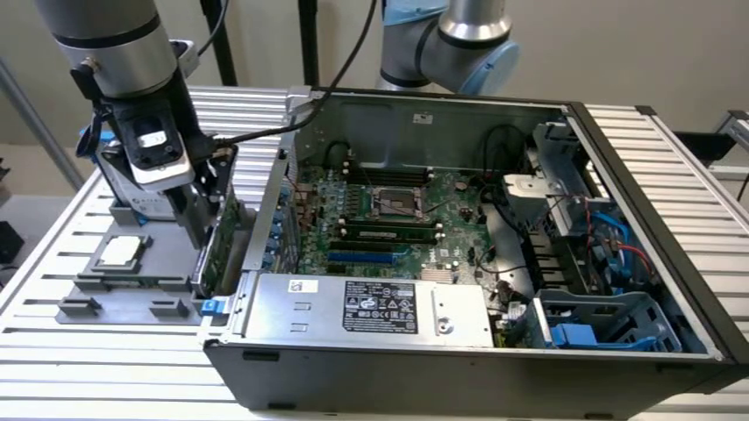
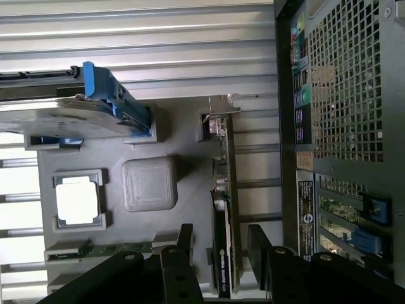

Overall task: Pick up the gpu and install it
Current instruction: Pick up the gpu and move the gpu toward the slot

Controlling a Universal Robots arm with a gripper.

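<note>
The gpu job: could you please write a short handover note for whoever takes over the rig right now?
The gripper: open, one finger on either side of the gpu, holding nothing.
The gpu: on edge in the grey holder, beside the open computer case.
Done: gripper lined up on the card.
Left: the card is not yet gripped, lifted or installed.

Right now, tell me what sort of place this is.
Probably a robotics lab bench for PC assembly: an open computer case on a slatted metal table, beside a grey tray holding the gpu.
</note>
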